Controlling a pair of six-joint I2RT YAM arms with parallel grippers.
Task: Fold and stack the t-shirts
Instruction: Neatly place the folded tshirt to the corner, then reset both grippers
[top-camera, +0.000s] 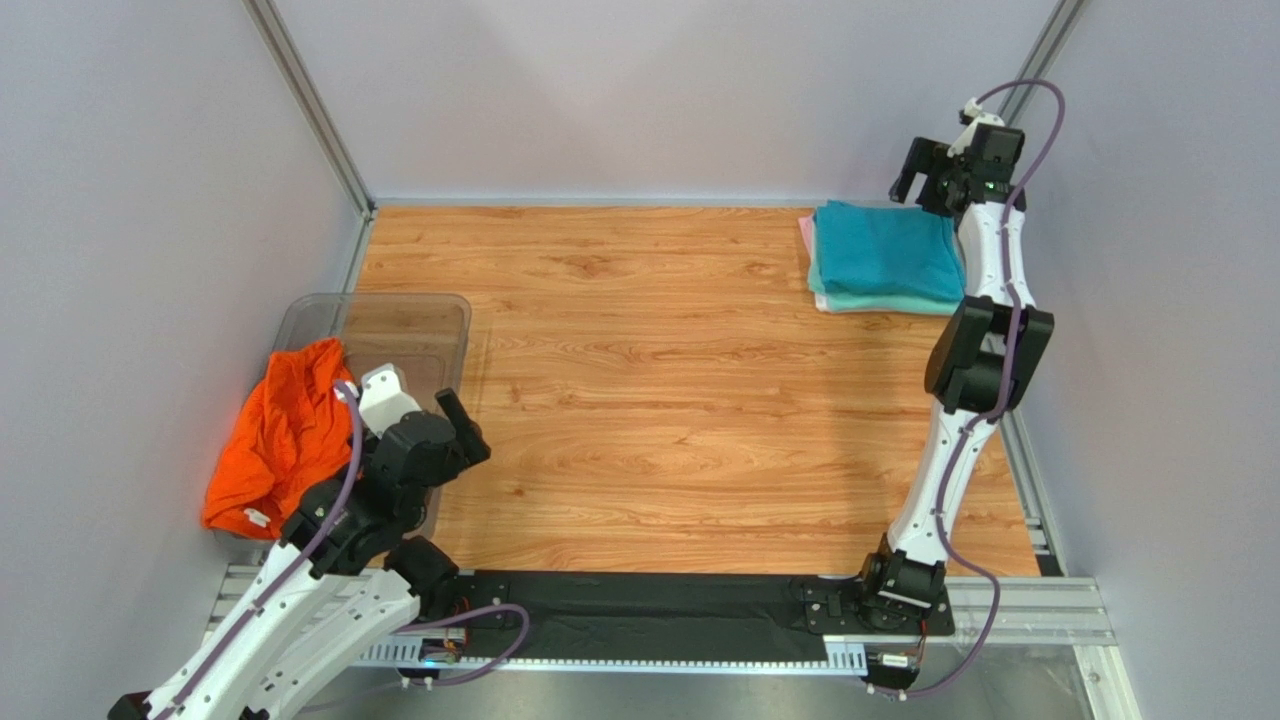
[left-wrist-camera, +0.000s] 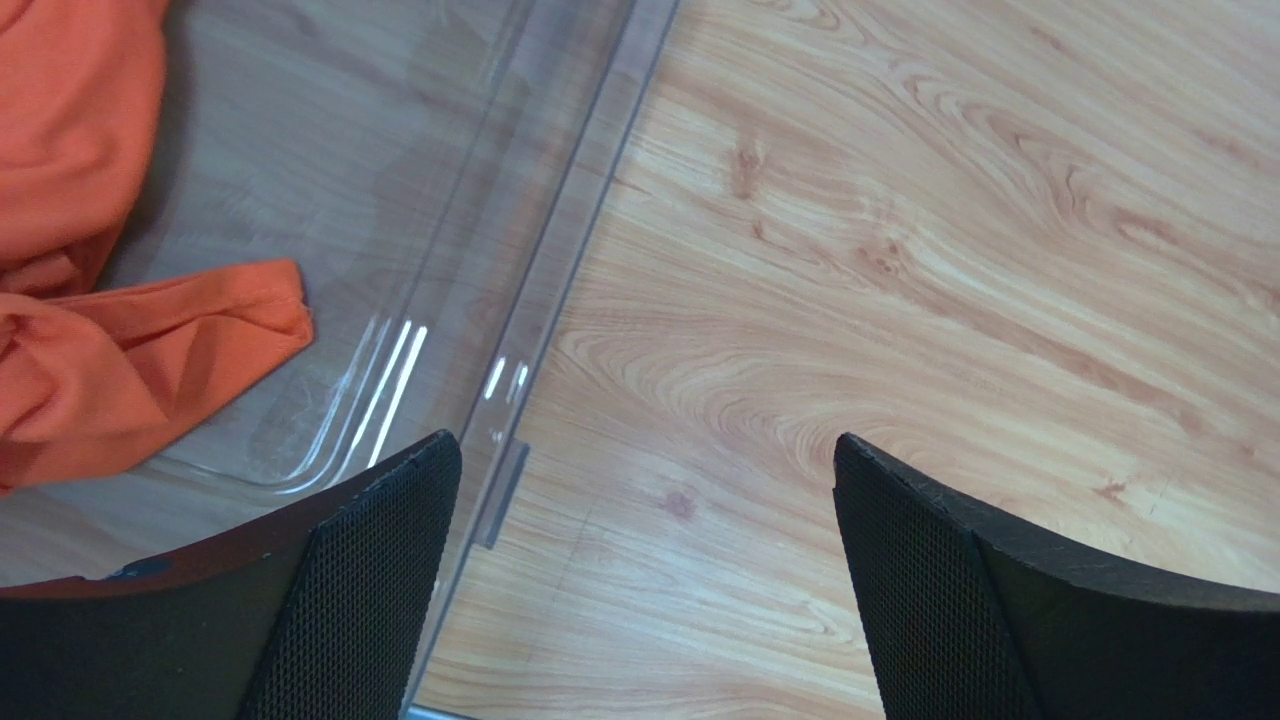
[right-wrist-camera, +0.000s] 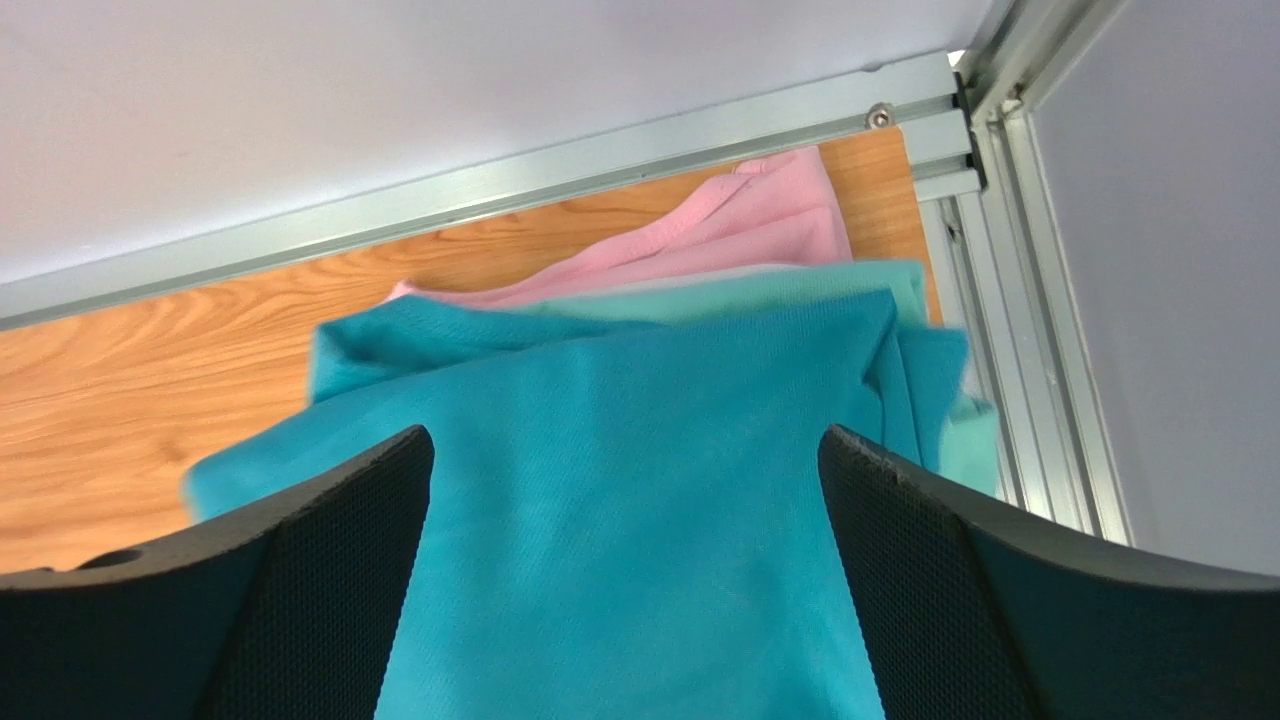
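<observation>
While the orange shirt (top-camera: 286, 435) lies crumpled in the tub (top-camera: 406, 305), left claw (left-wrist-camera: 643, 480) hangs released over its rim. Right claw (right-wrist-camera: 624, 450), released too, hovers above the folded teal shirt (top-camera: 887, 248).

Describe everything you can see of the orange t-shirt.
The orange t-shirt is bright, plain, soft-looking cloth, unfolded and crumpled into a heap, with a hemmed edge showing. It lies in the clear plastic tub at the left, seemingly spilling over its left rim. It rests on the tub floor; the left gripper hangs beside it, jaws open, not touching.
</observation>
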